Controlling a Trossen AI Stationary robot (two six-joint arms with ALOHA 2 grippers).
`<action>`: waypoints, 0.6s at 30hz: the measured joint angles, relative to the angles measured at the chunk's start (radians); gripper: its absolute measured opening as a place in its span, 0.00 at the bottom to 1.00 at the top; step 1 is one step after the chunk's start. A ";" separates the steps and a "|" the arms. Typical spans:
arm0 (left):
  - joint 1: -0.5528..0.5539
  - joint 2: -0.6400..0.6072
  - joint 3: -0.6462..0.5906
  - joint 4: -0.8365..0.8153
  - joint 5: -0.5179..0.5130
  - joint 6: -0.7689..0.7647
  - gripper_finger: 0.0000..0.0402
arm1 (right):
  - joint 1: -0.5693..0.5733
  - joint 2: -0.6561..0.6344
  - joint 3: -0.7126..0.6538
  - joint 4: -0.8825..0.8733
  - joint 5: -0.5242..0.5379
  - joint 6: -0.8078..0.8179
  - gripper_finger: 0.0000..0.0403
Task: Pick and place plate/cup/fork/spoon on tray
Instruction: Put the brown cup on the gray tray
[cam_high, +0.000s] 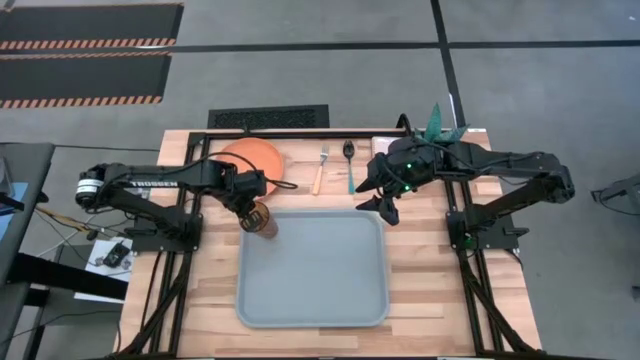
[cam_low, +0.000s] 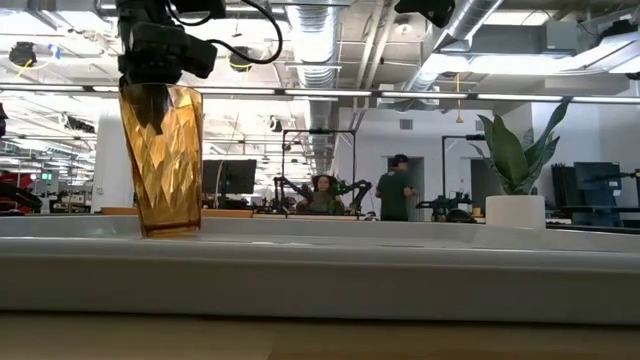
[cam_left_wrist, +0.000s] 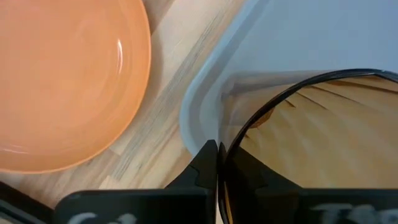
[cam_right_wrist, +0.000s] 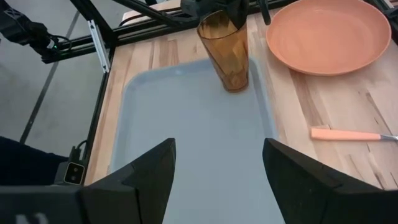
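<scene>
The amber cup (cam_high: 266, 222) stands upright in the far left corner of the grey-blue tray (cam_high: 320, 290), and my left gripper (cam_high: 252, 206) is shut on its rim. The cup also shows in the low view (cam_low: 160, 160) and in the right wrist view (cam_right_wrist: 227, 53). The orange plate (cam_high: 258, 160) lies on the table beyond the tray's far left corner. The fork (cam_high: 321, 174) and the teal-handled spoon (cam_high: 349, 166) lie side by side beyond the tray's far edge. My right gripper (cam_high: 385, 202) hangs open and empty over the tray's far right corner. My left gripper holds the cup by its rim wall (cam_left_wrist: 229, 144), on the side toward the plate, with one finger (cam_left_wrist: 205, 165) outside and the other (cam_left_wrist: 252, 171) inside. The fingers come from above, pointing down. The cup hangs upright, its base (cam_right_wrist: 235, 84) at the tray's floor; whether it touches, I cannot tell.
A white pot with a green plant (cam_low: 515, 205) stands at the table's far right. Black frame rails (cam_high: 200, 250) run along both sides of the table. Most of the tray's floor (cam_right_wrist: 193, 124) is bare.
</scene>
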 joint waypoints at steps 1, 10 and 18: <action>-0.001 0.000 0.000 -0.008 -0.002 -0.002 0.00 | 0.000 0.000 0.000 0.000 0.000 -0.001 0.66; -0.001 0.001 0.065 -0.063 -0.079 0.013 0.00 | -0.001 0.000 0.000 0.000 0.000 -0.008 0.66; -0.001 0.001 0.010 -0.061 -0.026 0.005 0.00 | -0.001 0.000 0.000 0.000 0.000 -0.008 0.66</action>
